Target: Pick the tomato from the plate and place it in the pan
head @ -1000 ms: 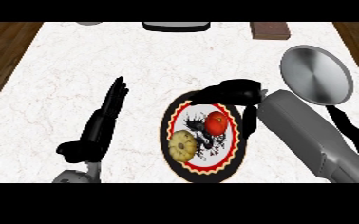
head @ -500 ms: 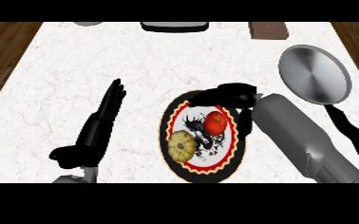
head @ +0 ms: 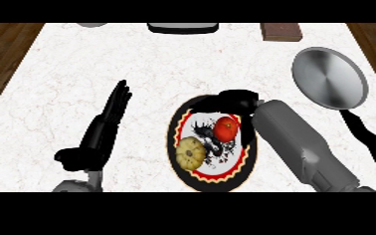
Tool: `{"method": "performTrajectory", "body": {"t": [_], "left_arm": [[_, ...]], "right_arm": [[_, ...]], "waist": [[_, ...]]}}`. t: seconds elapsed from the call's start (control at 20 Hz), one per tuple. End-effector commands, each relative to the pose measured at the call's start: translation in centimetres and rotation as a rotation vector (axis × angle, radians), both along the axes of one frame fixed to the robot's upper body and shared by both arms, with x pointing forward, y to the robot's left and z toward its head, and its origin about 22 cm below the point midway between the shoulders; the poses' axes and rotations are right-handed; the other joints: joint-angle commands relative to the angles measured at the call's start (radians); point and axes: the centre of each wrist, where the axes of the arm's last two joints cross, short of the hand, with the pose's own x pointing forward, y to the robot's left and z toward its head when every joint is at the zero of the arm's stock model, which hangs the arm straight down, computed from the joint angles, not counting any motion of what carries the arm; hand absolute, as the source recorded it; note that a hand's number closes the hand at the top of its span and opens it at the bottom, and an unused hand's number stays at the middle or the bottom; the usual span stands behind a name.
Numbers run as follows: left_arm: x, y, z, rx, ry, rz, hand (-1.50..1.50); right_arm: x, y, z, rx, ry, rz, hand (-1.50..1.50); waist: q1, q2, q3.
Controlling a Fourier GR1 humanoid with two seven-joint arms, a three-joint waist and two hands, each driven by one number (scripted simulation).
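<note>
While the round red tomato (head: 227, 128) lies on the black-rimmed round plate with a red scalloped border (head: 192, 177), the black right hand (head: 236, 99) hangs over the plate's far edge, its fingers curled downward with nothing visibly between them; the tomato sits just on the near side of those fingers, beside the grey right forearm (head: 301, 149). Compared with half a second ago, the right hand appears a little nearer the tomato, and the forearm lies closer along the plate's right rim. On the tomato's near-left side, on the same plate, sits a small yellow ribbed squash (head: 192, 152), unchanged in place. Beyond and to the right of the right hand, well apart from the plate, the round grey metal pan (head: 328, 77) rests on the white marble counter (head: 161, 64), its black handle (head: 360, 129) running back past the forearm. Over on the other side of the plate, the black left hand (head: 103, 127) hovers above the counter with fingers straight and together, much where it was earlier.
</note>
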Motion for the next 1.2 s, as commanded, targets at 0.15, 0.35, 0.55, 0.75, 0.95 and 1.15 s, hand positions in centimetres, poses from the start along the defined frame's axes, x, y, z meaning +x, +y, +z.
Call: {"method": "performTrajectory", "body": {"t": [0.15, 0.35, 0.55, 0.75, 0.95, 1.15], "left_arm": [[-2.4, 0.3, -0.3, -0.03, 0.01, -0.015, 0.0], [0.0, -1.2, 1.8, -0.017, -0.015, -0.003, 0.0], [0.1, -0.1, 0.3, -0.012, 0.004, 0.015, 0.0], [-0.1, 0.1, -0.3, -0.007, -0.003, -0.004, 0.0], [0.3, 0.6, -0.5, 0.002, -0.014, 0.011, 0.0], [-0.6, 0.1, 0.0, -0.009, 0.004, 0.0, 0.0]], "right_arm": [[-0.4, 2.1, -2.0, -0.052, 0.056, 0.012, -1.5], [-2.1, 1.6, -4.6, -0.067, -0.034, 0.188, 1.5], [0.0, 1.8, -2.8, -0.075, -0.084, 0.185, 1.5], [-1.2, 1.9, -4.7, -0.037, -0.097, 0.156, 1.5], [0.0, -0.2, -3.7, 0.054, -0.18, 0.109, 1.5], [1.0, -0.8, -1.7, 0.192, -0.223, -0.008, 1.5]], "waist": [[0.008, 0.0, 0.0], [0.011, 0.003, 0.001], [0.008, 0.003, 0.0], [0.009, 0.004, 0.0], [0.006, 0.005, 0.0], [0.0, 0.0, 0.001]]}}
